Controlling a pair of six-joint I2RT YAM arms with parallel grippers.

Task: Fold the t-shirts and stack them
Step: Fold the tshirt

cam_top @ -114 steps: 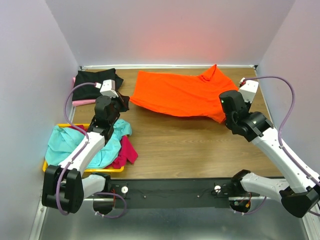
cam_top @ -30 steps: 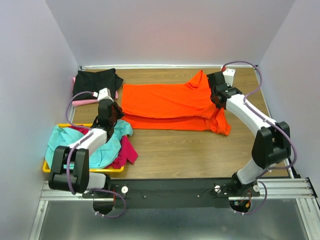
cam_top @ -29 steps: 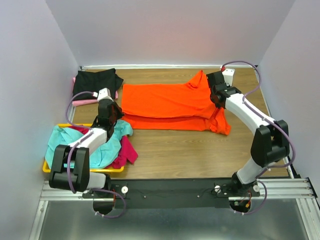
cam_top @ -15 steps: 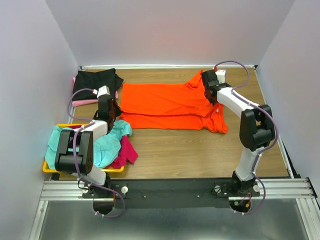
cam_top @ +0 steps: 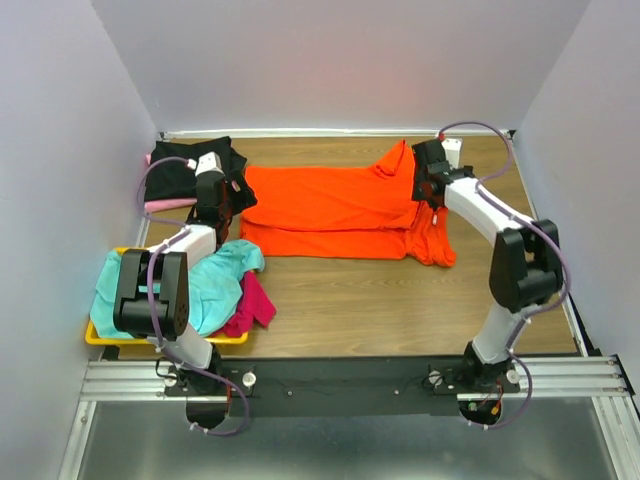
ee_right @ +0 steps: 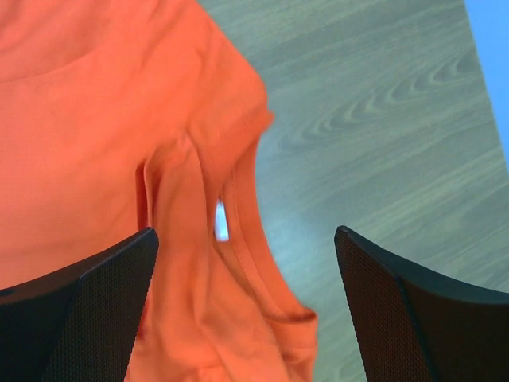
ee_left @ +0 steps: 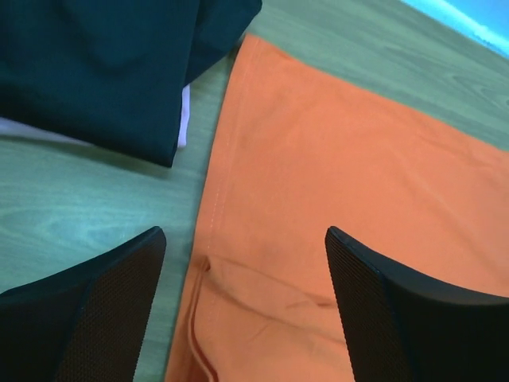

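Bright orange short-sleeved cloth t-shirt (cam_top: pixel 330 200) lies on the brown wood-grain table (cam_top: pixel 380 300), folded lengthwise w/ a second layer showing along its near edge. It stretches btwn the two pincers.

Left pincer (ee_left: pixel 242 235): released. Its black textured fingers (ee_left: pixel 95 310) stand wide apart w/ nothing btwn them, over the shirt's hem end. The stitched side edge runs just left of the gap in the wrist view, w/ bare wood beyond it. Can't tell if the tips touch the cloth. Folded black cloth t-shirt (ee_left: pixel 87 64) sits ahead of this pincer & to its left, its corner close to the orange edge. A pale pink t-shirt (cam_top: pixel 158 204) pokes out under the black one.

Right pincer (ee_right: pixel 246 235): also released, fingers (ee_right: pixel 71 318) spread, nothing gripped. It's over the collar end. The neck opening w/ a small white label (ee_right: pixel 220 223) sits almost under the gap, w/ bare table to the right in the wrist view. Orange cloth is bunched up on the base side of this pincer.

Teal t-shirt (cam_top: pixel 220 280) & magenta t-shirt (cam_top: pixel 257 302) are heaped on a shallow yellow plastic tray (cam_top: pixel 93 335), well back from the left pincer toward its arm base.
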